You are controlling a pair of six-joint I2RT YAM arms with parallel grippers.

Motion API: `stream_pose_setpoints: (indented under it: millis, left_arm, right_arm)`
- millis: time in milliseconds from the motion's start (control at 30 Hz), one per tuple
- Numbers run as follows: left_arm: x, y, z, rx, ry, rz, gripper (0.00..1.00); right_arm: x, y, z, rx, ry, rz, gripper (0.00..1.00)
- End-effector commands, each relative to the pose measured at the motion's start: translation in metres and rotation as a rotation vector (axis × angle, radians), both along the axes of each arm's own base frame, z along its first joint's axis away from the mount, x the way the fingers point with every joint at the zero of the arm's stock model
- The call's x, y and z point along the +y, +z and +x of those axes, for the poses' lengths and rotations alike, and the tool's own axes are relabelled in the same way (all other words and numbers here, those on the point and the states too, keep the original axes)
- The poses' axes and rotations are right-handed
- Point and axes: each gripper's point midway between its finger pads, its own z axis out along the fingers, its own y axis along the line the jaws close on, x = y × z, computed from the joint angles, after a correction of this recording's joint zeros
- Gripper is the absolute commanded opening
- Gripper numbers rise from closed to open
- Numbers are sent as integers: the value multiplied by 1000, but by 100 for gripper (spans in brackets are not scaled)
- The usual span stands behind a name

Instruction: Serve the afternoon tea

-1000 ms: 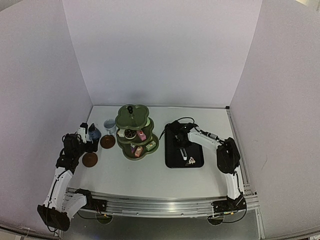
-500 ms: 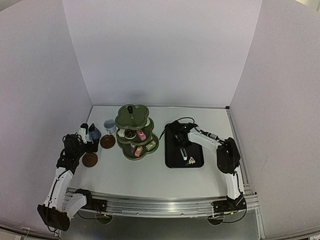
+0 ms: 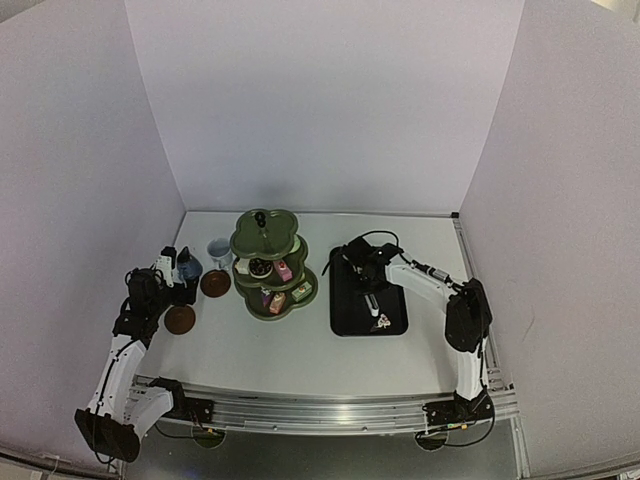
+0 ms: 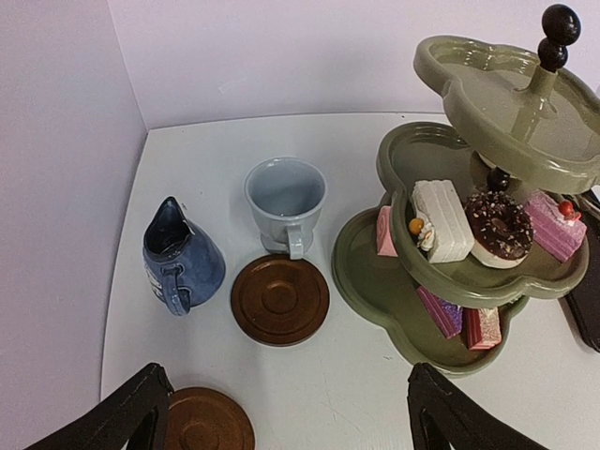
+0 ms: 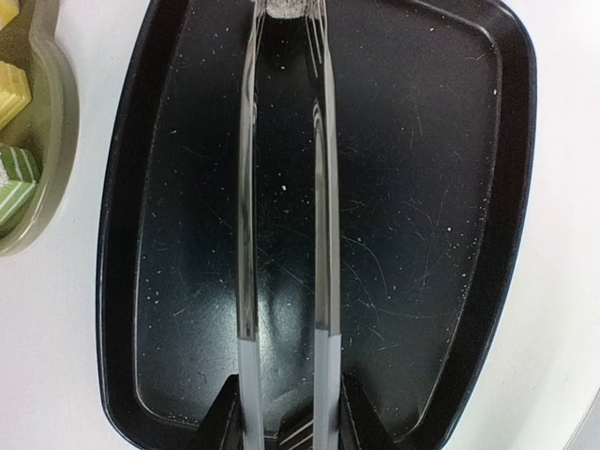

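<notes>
Outward has swung the right arm (image 3: 425,278); the right end effector (image 5: 295,427) squeezes the tongs (image 5: 281,187) over the tray (image 5: 422,187), presumably for cake-carrying. The left end effector (image 4: 281,417) hovers open near the pale cup (image 4: 286,202).

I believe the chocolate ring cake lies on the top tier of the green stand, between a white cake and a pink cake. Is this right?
Not quite: the chocolate ring cake lies on the middle tier of the green stand, between the white cake and the pink cake. The top tier holds no cake. The left wrist view shows this.
</notes>
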Motion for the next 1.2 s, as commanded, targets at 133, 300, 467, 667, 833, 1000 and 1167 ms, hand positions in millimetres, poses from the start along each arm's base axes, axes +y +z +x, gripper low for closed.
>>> stream_pose_setpoints:
  millis: [133,300,467,667,833,1000,1167]
  left_arm:
    - [1,3,1,-30,2,3,88]
    - [-1,-14,-5,11,2,-31,88]
    - [-6,-30,-10,45,-15,-60,88]
    - [-6,-36,-12,58,-10,-75,88]
    - [-5,-34,-12,53,-10,-65,88]
    - [-5,-33,-14,52,-9,-65,88]
    - [-6,-34,-13,51,-10,-69,88]
  right_arm:
    - [2,106,-1,-190,28,122,0]
    - [14,182,-18,-323,120,158,0]
    - [61,232,-51,-424,310,172,0]
    - [104,230,-65,-426,431,138,0]
    - [120,218,-57,-417,466,108,0]
    - [122,224,-50,-445,454,101,0]
    - [124,220,-45,-450,441,91,0]
